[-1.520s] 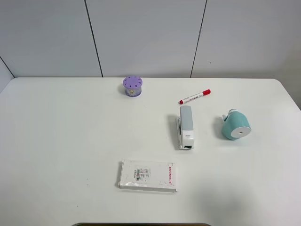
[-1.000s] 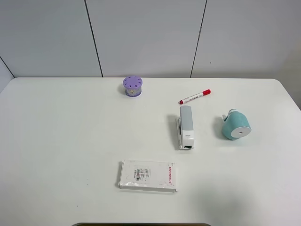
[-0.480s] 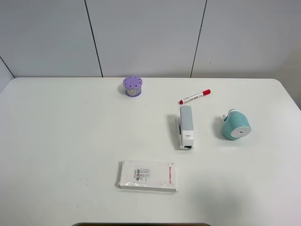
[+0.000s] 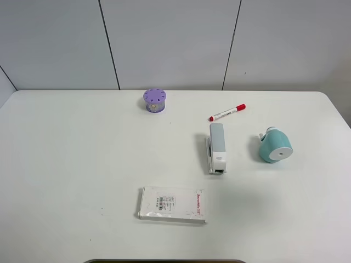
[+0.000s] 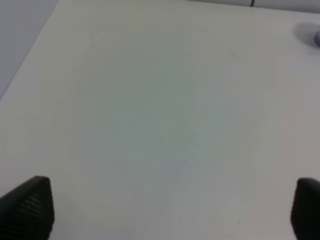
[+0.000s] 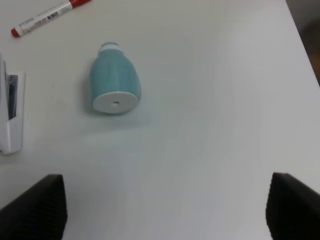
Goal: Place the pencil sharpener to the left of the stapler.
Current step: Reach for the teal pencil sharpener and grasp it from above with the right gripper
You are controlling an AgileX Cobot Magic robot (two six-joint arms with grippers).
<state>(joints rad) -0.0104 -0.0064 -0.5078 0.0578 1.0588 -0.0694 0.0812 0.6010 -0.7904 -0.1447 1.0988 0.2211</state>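
The teal pencil sharpener lies on its side at the right of the white table, its flat white face toward the front, right of the stapler. The right wrist view shows the same pencil sharpener ahead of my right gripper, whose fingers stand wide apart and hold nothing. The light-grey stapler lies lengthwise at the table's centre-right, and the stapler shows at the edge of the right wrist view. My left gripper is open over bare table. Neither gripper shows in the high view.
A purple round container with holes on top stands at the back. A red-capped marker lies just behind the stapler. A flat white box lies near the front centre. The table's right edge runs close to the sharpener.
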